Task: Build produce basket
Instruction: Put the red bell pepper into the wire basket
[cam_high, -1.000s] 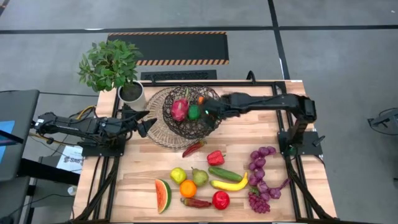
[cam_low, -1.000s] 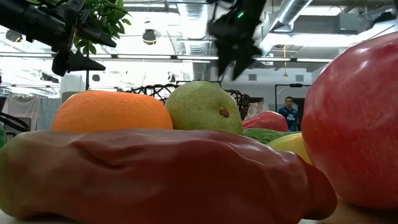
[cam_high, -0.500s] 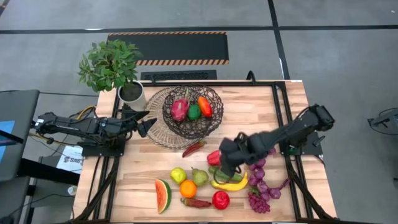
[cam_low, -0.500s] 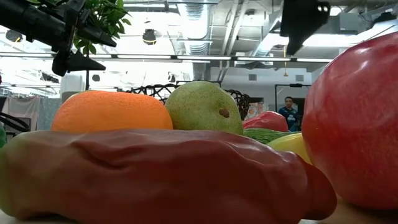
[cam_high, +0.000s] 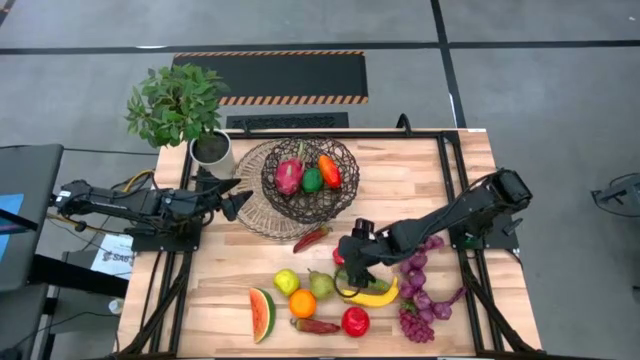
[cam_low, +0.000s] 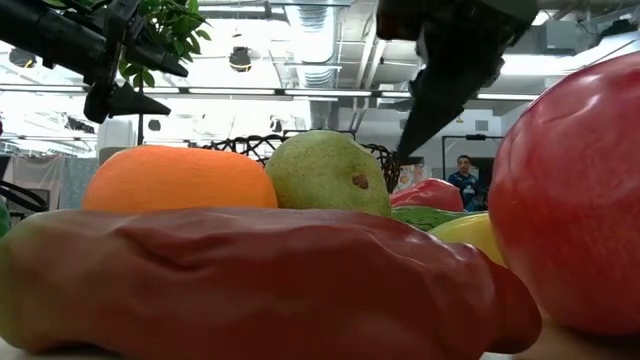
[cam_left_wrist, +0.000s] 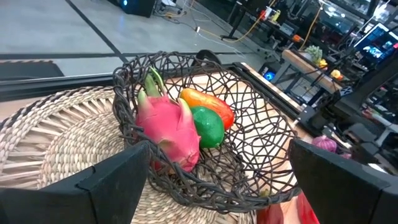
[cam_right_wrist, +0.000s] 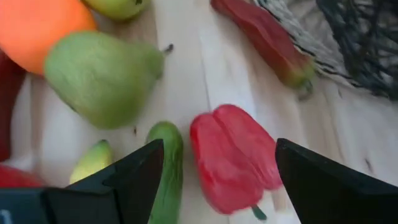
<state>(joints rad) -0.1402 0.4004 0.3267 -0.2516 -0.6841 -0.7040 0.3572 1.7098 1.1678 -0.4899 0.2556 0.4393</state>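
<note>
**Three pieces in the basket, most of the produce not yet loaded**

Off the bench's left edge the left gripper (cam_high: 237, 196) hangs with its fingers spread wide and nothing between them, pointing at the woven mat (cam_high: 252, 210) and the basket (cam_high: 345, 190) that sits on it toward the far edge. A potted plant (cam_high: 180, 105) stands at the far left corner.

In the basket lie a pink dragon fruit (cam_high: 288, 175), a green pepper (cam_high: 312, 180) and an orange pepper (cam_high: 328, 170); the left wrist view shows the three packed together against the wire mesh. That is the part I judge done.

Everything else is out on the wood. A long red pepper (cam_high: 311, 238) lies just beside the mat. Along the near edge sit the watermelon slice (cam_high: 262, 313), a green apple (cam_high: 286, 282), the orange (cam_high: 302, 303), the pear (cam_high: 321, 284), another long red pepper (cam_high: 316, 325), the banana (cam_high: 371, 297) and the red apple (cam_high: 354, 321). The purple grapes (cam_high: 418, 295) sprawl toward the right edge.

Mid-bench, the right gripper (cam_high: 347, 257) is down over the red bell pepper (cam_right_wrist: 233, 155), fingers open on either side of it and closed on nothing, with the cucumber (cam_right_wrist: 166, 163) just beside. That pepper looks to be the next piece picked.
</note>
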